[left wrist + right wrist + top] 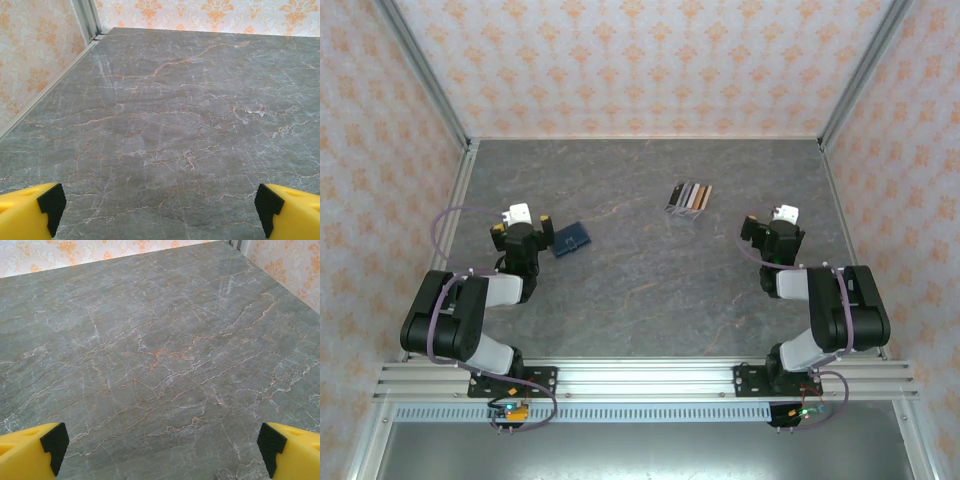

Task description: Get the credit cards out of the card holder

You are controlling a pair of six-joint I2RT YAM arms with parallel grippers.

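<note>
Now your left gripper (pixel 160 206) and right gripper (pixel 160 445) both gape wide, empty, card holder (pixel 572 239) lying beside the left.

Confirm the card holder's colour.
The card holder is navy blue. The top external view shows it best.

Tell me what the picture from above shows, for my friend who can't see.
A small navy card holder lies on a grey marbled table just beside the open left end effector; a striped bundle lies farther back, nearer the open right end effector. Both robot arms are bolted at the table's near edge.
</note>
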